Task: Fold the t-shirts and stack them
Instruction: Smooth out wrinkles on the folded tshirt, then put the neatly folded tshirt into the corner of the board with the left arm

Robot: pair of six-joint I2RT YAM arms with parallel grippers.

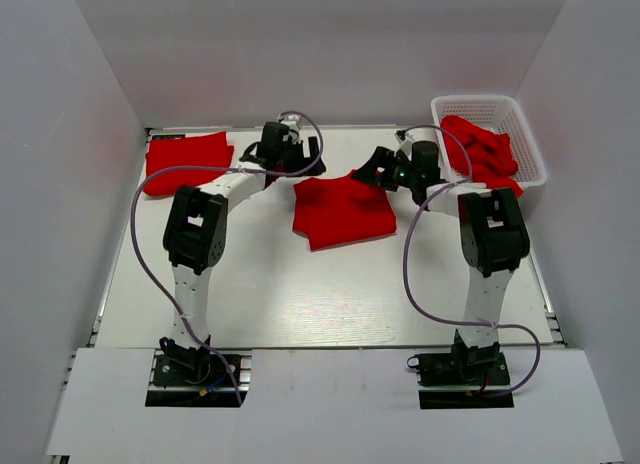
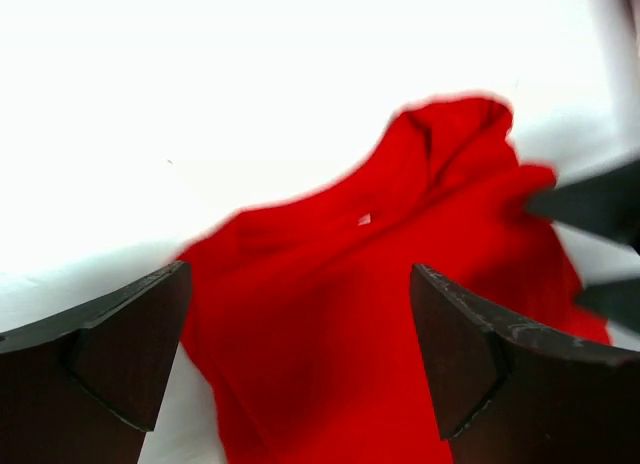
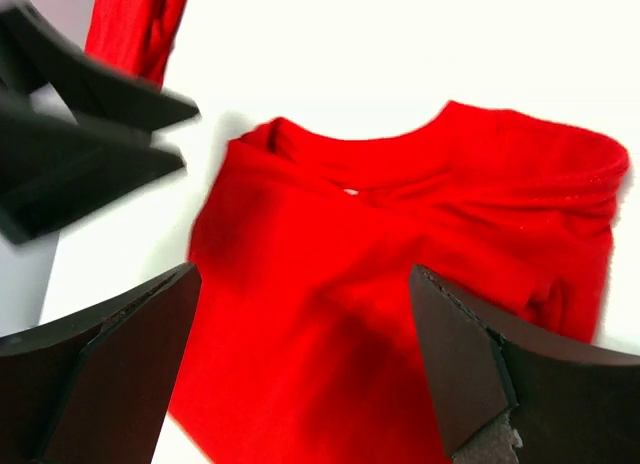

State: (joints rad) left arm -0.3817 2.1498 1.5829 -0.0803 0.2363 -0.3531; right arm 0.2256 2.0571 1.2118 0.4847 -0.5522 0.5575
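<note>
The left gripper point(image 2: 300, 272) is spread wide, grasping nothing; the right gripper point(image 3: 305, 272) is likewise released and empty; how high either sits over the cloth I cannot tell. The middle t-shirt point(image 1: 340, 212) lies on the table point(image 1: 300, 304) between the two grippers, under and ahead of both pairs of fingers; the grippers face each other across its far edge, each one's dark fingers showing blurred in the other's wrist view.

In the top view the middle t-shirt's long axis runs from the left gripper's side to the right gripper's side, slightly tilted; in the right wrist view its neckline lies on the edge ahead of the right gripper, a small tag just inside it, and cloth is bunched at the right end.

Behind both grippers, toward the arm bases, bare white table stretches past the shirt's near edge. Out beyond the left gripper, away from the middle t-shirt, a folded t-shirt point(image 1: 185, 162) sits near the left wall point(image 1: 90, 184), well apart from the middle one. Out beyond the right gripper stands a white basket point(image 1: 475, 102) in the far corner; the heaped t-shirts point(image 1: 485, 144) inside spill over its near rim.
</note>
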